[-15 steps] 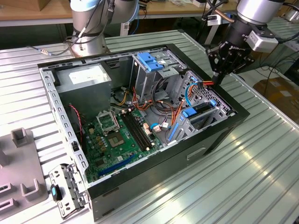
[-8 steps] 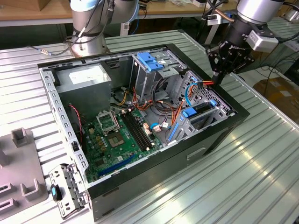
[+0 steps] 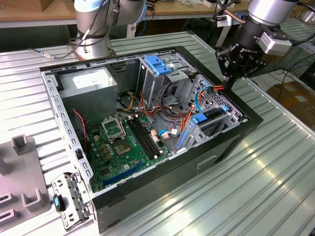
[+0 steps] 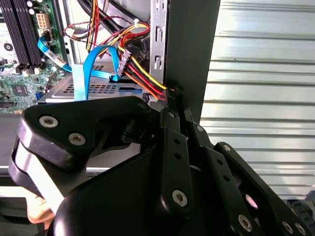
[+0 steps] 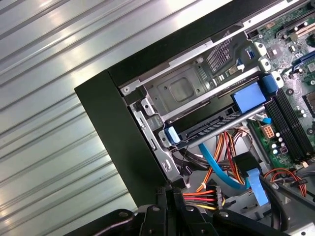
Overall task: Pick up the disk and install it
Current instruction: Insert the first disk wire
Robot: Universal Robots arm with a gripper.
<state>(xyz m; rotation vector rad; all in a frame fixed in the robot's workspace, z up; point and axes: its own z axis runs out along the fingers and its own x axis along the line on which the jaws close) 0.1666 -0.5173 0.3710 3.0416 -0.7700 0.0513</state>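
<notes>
The disk [image 3: 212,117] lies flat in the drive bay at the corner of the open computer case [image 3: 231,142], on the exterior view's right. Blue side rails show at both of its ends. In the first wrist view the disk [image 5: 211,125] is a dark slab between two blue tabs. My gripper [image 3: 227,82] hangs just above that corner of the case with its fingers shut together. Its fingertips [image 4: 173,94] sit against the bundle of red, yellow and orange wires [image 4: 142,78] beside the case wall. The wires' connector [image 5: 215,196] lies close to the gripper [image 5: 170,189].
A grey power-supply box [image 3: 88,81] sits at the case's back, a metal cage with a blue top [image 3: 160,64] beside it, and the motherboard [image 3: 128,142] on the floor. A blue flat cable [image 4: 93,69] loops near the bay. Grey fixtures [image 3: 24,169] and a bracket [image 3: 69,196] lie outside.
</notes>
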